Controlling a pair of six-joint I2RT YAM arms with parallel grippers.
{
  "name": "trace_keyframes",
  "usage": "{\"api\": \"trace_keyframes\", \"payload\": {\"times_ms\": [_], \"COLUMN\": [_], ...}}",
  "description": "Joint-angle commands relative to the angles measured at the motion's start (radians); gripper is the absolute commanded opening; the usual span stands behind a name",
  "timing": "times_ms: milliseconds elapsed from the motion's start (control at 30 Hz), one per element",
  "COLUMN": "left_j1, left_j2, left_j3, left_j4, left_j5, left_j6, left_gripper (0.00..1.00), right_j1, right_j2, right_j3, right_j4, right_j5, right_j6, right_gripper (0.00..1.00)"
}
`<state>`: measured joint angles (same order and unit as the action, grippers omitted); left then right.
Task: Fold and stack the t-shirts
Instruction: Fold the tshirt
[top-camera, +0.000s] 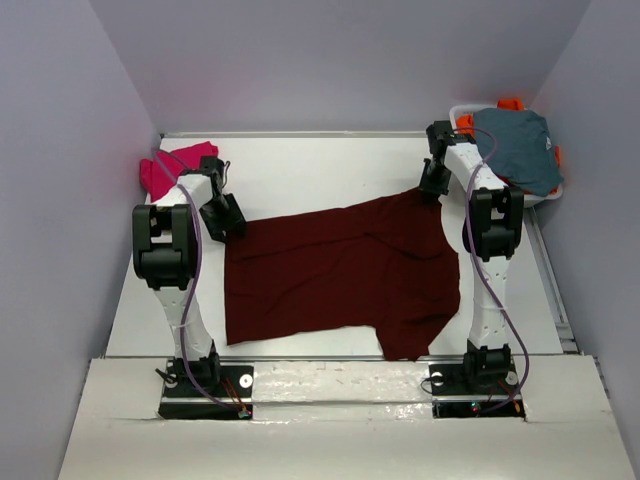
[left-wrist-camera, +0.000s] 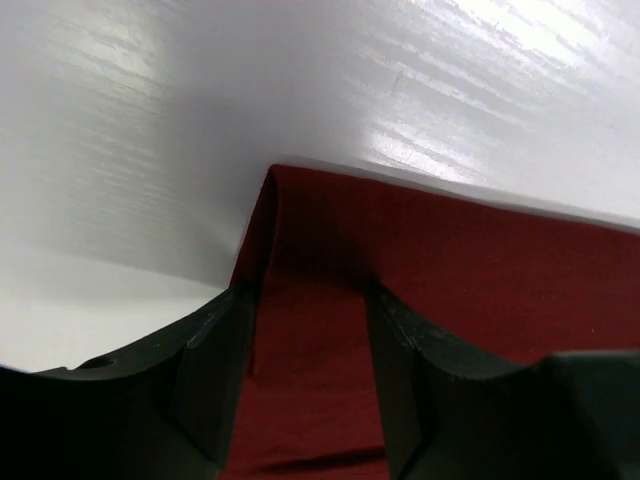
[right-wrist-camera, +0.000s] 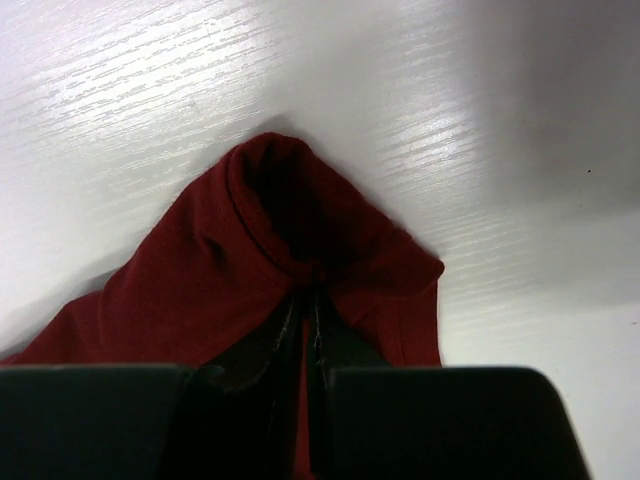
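Shirt (top-camera: 340, 270) on table (top-camera: 320, 165) (centred).

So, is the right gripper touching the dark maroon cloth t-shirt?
Touching. The right wrist view shows the right gripper shut, pinching a fold of the dark maroon cloth t-shirt between its fingers.

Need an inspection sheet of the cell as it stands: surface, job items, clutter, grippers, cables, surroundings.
Surface: white table, glossy.
Job's things: maroon t-shirt spread flat mid-table; pink t-shirt bunched far left; grey-blue garment over orange garment, far right.
Clutter: nothing seen.
Grippers: left gripper open over the maroon t-shirt's corner; right gripper shut on its pinched far-right edge.
Cables: purple cables run along both arms.
Surroundings: plain lilac walls on three sides.
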<state>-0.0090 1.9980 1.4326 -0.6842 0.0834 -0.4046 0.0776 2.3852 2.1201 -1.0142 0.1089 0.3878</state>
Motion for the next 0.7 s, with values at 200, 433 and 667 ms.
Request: {"api": "trace_keyframes", "payload": {"times_ms": [200, 433, 667], "left_j1": [0.017, 0.017, 0.017], "left_j2": [-0.053, -0.027, -0.008], "left_j3": [0.012, 0.046, 0.075], "left_j4": [0.038, 0.046, 0.054], "left_j5": [0.039, 0.044, 0.070], "left_j6": [0.007, 0.012, 0.012], "left_gripper": [0.60, 0.57, 0.29], "right_j1": [-0.007, -0.007, -0.007], "right_j2": [-0.038, -0.038, -0.035], "right_j3": [0.028, 0.031, 0.028], "right_j4": [-0.011, -0.014, -0.014], "right_j5": [0.021, 0.021, 0.025], "right_j6": [-0.012, -0.013, -0.015], "right_gripper": [0.08, 0.07, 0.07]}}
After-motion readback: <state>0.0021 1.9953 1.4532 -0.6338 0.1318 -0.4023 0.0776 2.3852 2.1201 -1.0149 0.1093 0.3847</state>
